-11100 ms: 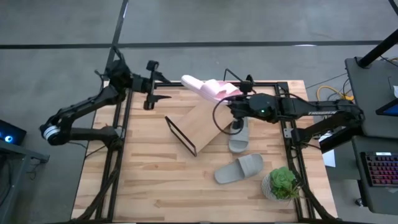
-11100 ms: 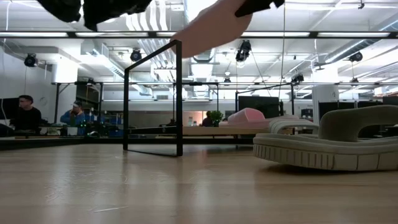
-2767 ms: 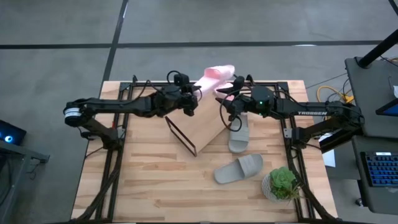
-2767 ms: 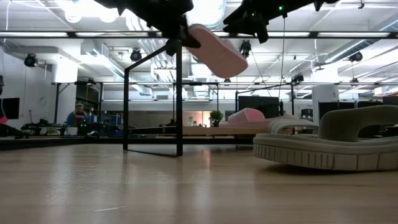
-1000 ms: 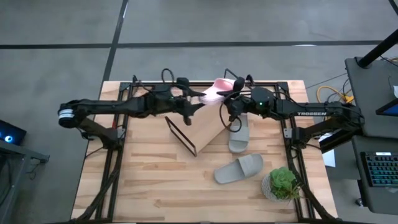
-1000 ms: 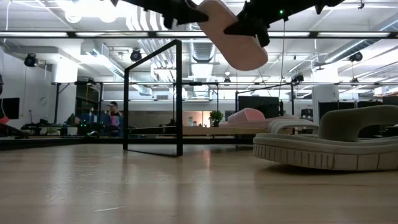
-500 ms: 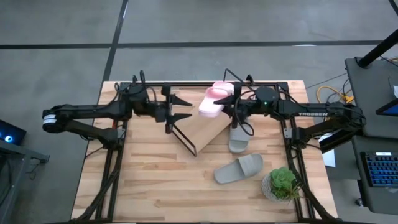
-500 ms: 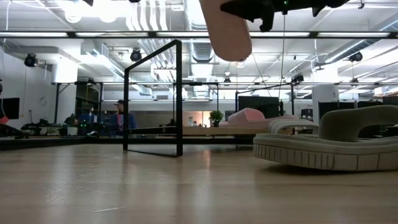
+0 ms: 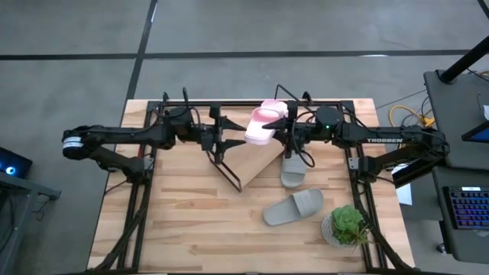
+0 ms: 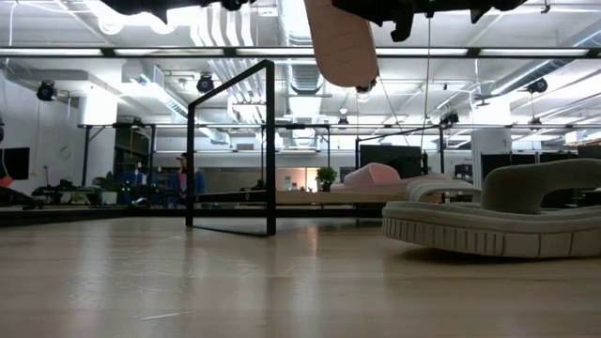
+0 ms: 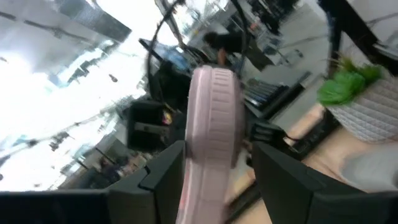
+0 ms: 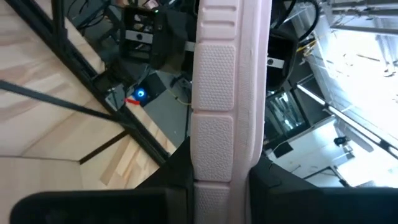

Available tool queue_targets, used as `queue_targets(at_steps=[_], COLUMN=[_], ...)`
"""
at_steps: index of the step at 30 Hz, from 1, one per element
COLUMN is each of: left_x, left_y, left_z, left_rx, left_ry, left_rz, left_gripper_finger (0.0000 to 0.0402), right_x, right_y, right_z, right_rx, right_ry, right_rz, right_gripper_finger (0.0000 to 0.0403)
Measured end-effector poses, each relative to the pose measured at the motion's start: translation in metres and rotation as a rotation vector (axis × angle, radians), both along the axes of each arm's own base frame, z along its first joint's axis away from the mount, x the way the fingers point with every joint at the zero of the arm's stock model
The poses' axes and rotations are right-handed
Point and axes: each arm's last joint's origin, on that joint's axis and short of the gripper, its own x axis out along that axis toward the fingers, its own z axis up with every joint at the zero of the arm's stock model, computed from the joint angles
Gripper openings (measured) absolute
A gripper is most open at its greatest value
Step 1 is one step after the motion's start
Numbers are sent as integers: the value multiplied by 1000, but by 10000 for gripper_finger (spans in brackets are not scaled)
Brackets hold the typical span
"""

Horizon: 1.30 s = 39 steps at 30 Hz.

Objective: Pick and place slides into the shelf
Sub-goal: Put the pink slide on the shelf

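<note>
The big table (image 9: 183, 221) fills the middle of the high view, and the slanted shelf (image 9: 246, 159) in its centre has one pink slide on it. The right hand (image 9: 280, 131) pinches a pink slide (image 9: 260, 125) in the air over the shelf's upper edge, and the left hand (image 9: 221, 137), spread and holding nothing, waits just left of it. Two grey slides (image 9: 294, 206) lie lower right on the table, so most of the work is left.

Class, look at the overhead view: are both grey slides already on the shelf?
No. Both grey slides lie on the tabletop, beside the shelf.
</note>
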Motion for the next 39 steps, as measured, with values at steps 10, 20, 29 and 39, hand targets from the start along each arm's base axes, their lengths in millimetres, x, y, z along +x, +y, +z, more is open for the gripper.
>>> queue_targets(at_steps=[10, 20, 29, 39], left_x=[18, 36, 31, 19], left_y=[2, 5, 7, 11], left_z=[-1, -5, 2, -12], left_rx=[5, 8, 33, 121], left_ry=[-8, 17, 7, 264], left_rz=[-28, -26, 89, 284], left_gripper_finger=[171, 107, 44, 44], right_x=[0, 0, -1, -12], right_y=[0, 0, -2, -6], right_z=[-2, -4, -2, 0], right_rx=[3, 6, 127, 262], right_ry=[18, 34, 14, 23], right_rz=[-3, -3, -103, -311], right_gripper_finger=[63, 63, 159, 203])
